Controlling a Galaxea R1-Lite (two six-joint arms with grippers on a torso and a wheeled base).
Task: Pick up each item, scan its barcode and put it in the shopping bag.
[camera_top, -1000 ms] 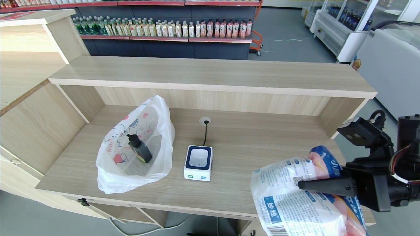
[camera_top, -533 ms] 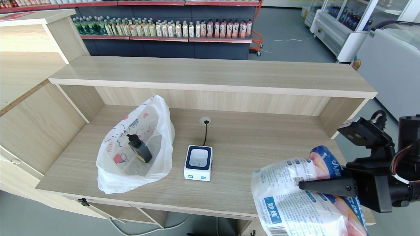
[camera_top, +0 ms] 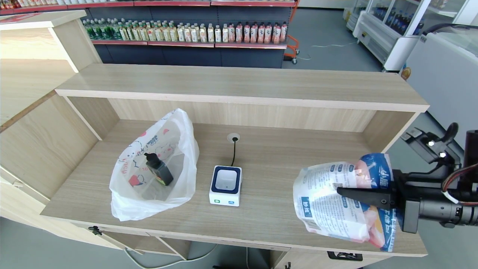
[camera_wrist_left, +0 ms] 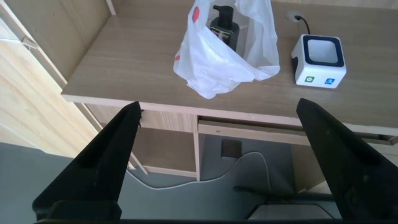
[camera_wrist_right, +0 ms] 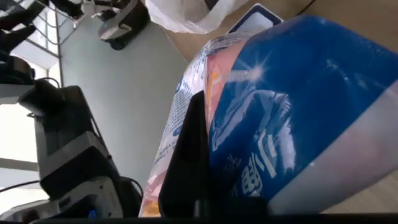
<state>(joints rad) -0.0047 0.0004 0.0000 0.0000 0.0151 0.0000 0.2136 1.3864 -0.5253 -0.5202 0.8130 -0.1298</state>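
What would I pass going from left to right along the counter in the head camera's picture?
shopping bag, with a dark bottle inside it → scanner → blue and white packet, held above the counter's right end by the right tool

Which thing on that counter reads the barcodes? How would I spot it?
On the pale wooden checkout counter, find the thin black cable coming out of a round hole in the worktop. It ends at a small white box beside the white plastic shopping bag. Unlike the soft bag, it is a hard cube with a dark blue frame around its top window.
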